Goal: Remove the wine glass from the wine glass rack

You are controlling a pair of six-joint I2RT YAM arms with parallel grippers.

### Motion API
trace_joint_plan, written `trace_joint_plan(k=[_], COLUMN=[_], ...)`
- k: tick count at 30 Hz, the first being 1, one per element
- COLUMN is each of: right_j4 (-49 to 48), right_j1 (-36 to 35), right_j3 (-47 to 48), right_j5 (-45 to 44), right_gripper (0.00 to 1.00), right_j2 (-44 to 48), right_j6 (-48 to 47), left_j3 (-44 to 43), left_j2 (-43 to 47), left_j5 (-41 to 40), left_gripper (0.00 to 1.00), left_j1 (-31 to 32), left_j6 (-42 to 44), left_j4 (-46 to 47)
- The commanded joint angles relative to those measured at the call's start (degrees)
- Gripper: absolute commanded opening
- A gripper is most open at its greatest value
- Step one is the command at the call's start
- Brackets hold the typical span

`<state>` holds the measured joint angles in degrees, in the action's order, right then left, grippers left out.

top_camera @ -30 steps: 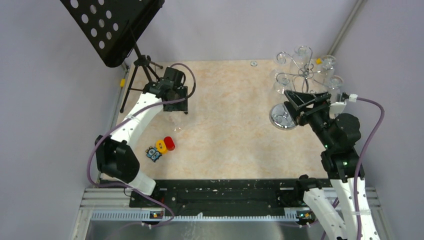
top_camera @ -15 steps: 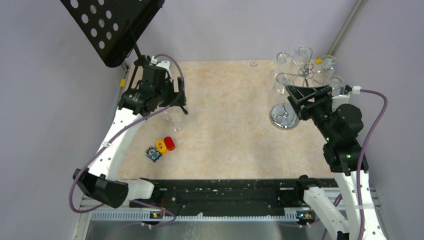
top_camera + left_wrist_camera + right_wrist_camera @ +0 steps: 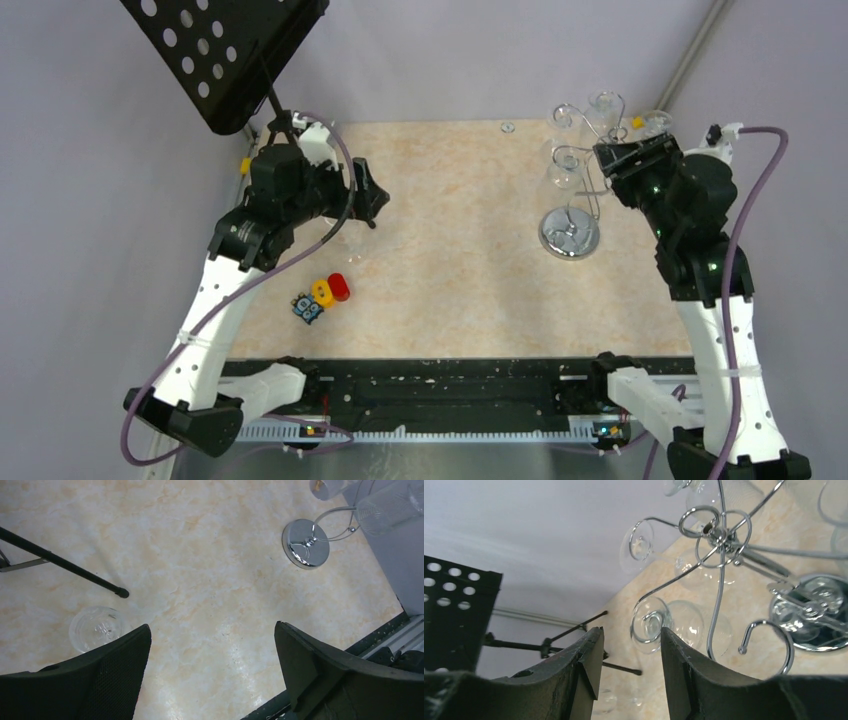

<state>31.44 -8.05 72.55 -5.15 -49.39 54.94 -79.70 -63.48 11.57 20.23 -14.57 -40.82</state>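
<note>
The chrome wine glass rack stands at the back right, with clear wine glasses hanging from its curled arms. My right gripper is up among those arms. In the right wrist view it is open to a narrow gap with nothing between the fingers. A hanging wine glass sits just beyond its right fingertip, below the rack's hub. Another wine glass stands upright on the table at the left. My left gripper hovers above it, open wide and empty. From the left wrist, that glass lies beside the left finger.
A black music stand rises at the back left, and one tripod leg reaches toward the standing glass. Small red, yellow and blue toys lie front left. The grey wall is close behind the rack.
My left gripper opened, let go of the glass on the table and rose away from it. My right gripper moved back and up into the rack's arms, its jaws narrowing.
</note>
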Motion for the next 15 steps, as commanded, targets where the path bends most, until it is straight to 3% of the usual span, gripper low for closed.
trace_joint_plan(k=[1, 6, 10, 15], right_j4=[5.1, 8.3, 7.5, 8.0], right_j1=[0.2, 0.3, 0.3, 0.3], right_j3=[7.7, 11.2, 12.3, 14.3], right_j5=[-2.4, -1.7, 0.8, 4.3], right_gripper=[0.47, 0.47, 0.58, 0.60], right_j2=[-5.9, -10.4, -12.3, -15.6], right_j6=[-9.5, -14.6, -18.7, -21.1], left_j3=[1.4, 2.0, 2.1, 2.2], left_j2=[1.6, 1.5, 1.6, 2.0], left_j5=[3.2, 3.8, 5.6, 6.2], left_gripper=[0.97, 0.97, 0.97, 0.97], left_j1=[-0.2, -0.2, -0.2, -0.2], left_j6=[1.6, 1.7, 1.9, 1.9], left_j4=[5.3, 5.6, 5.7, 6.2])
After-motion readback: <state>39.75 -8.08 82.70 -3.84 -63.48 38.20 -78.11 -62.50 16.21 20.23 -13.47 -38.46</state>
